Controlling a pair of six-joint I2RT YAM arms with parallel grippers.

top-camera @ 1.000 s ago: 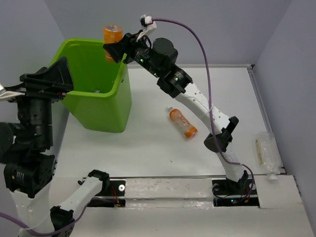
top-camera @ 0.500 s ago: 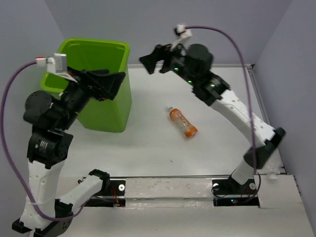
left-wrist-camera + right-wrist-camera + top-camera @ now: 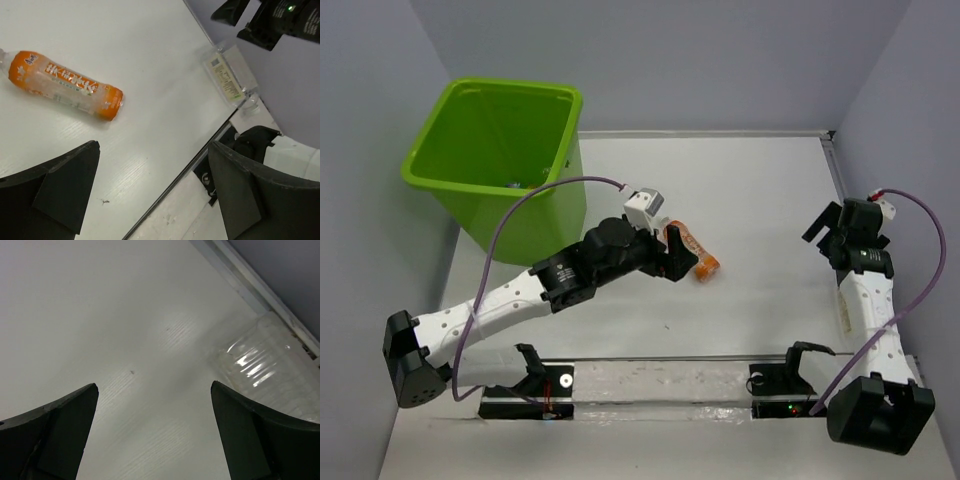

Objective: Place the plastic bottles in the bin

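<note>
The lime-green bin (image 3: 535, 210) stands at the far left of the table. An orange labelled plastic bottle (image 3: 701, 263) (image 3: 65, 85) lies on its side mid-table. My left gripper (image 3: 675, 252) (image 3: 155, 195) hovers open just near of it, nothing between its fingers. A clear plastic bottle (image 3: 229, 79) (image 3: 270, 365) lies along the table's right edge, and in the top view the clear bottle (image 3: 843, 312) is mostly hidden under the right arm. My right gripper (image 3: 828, 240) (image 3: 155, 430) is open over the bare table just beside that bottle's end.
A raised rim (image 3: 832, 160) runs along the table's right side, next to the grey wall. The arm bases sit on a black rail (image 3: 660, 385) at the near edge. The bin's wall is close behind the left arm.
The right gripper held an orange bottle over the bin, opened, then swung to the table's right side. The left arm came down from beside the bin to the orange bottle mid-table.
</note>
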